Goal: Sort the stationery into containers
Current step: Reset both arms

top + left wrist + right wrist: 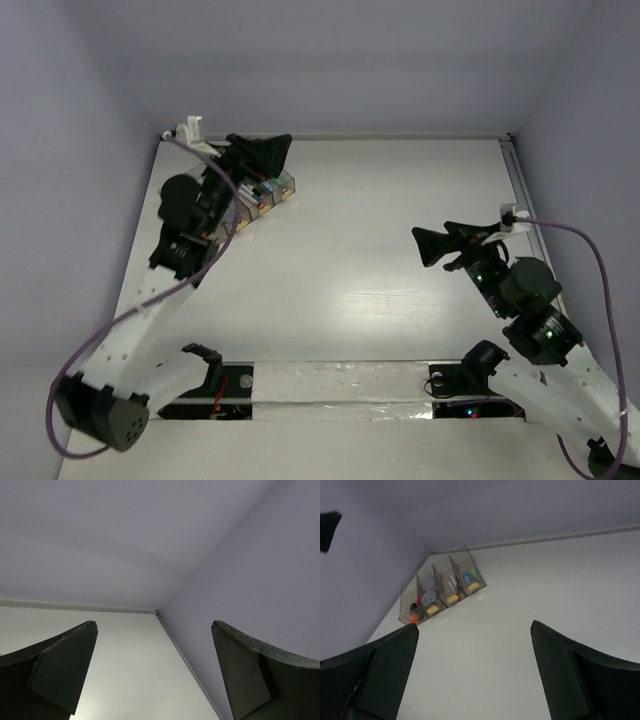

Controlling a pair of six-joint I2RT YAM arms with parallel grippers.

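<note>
The row of four joined clear brown bins (442, 591) stands at the far left corner of the table; it also shows in the top view (268, 192), partly under my left arm. The bins hold stationery: blue and pale-green clips (470, 577), white pens (452, 586), grey-blue rolls (428, 597) and a highlighter with an orange end (413, 617). My left gripper (262, 153) hangs open and empty above the bins; its wrist view (155, 670) shows only bare table and wall. My right gripper (440, 244) is open and empty over the right half of the table, and also shows in its own wrist view (475, 670).
White walls close the table at the back and both sides, with a rail (524, 190) along the right edge. A taped strip (340, 385) runs along the near edge between the arm bases. Purple cables (600, 280) loop by both arms.
</note>
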